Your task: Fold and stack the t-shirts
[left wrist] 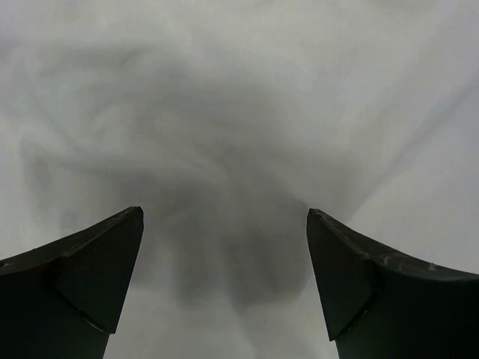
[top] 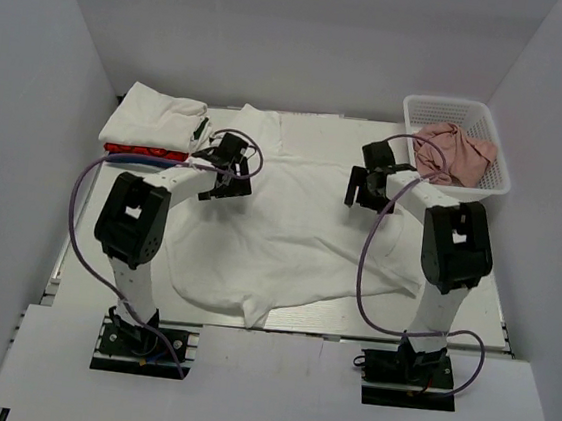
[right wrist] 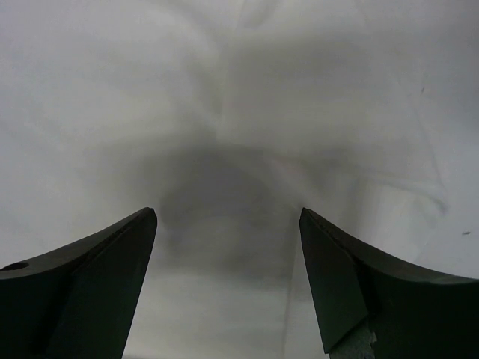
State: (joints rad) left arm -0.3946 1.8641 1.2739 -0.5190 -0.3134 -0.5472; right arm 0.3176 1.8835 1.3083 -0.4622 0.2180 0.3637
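Two arms out over the cloth, nothing gripped. One big white t-shirt (top: 298,242) lies spread, rumpled, across the middle of the table (top: 77,285), with its hem bunched toward the lower centre of the top view.

Left gripper (top: 228,191) sits over the shirt's upper-left part, near a sleeve. Left wrist view: fingers (left wrist: 82,277) stand wide apart, with only shadowed white fabric between them.

Right gripper (top: 364,201) sits over the shirt's upper-right part. Right wrist view: fingers (right wrist: 374,284) are equally wide, with creased white cloth below and nothing pinched. Can't tell if either set of tips touches the fabric.

Stack at upper left of the top view: folded white t-shirt (top: 155,117) on top of a red t-shirt (top: 141,151), just beside the spread shirt's sleeve.

White basket (top: 491,127) at upper right holds a crumpled pink cloth (top: 453,153).
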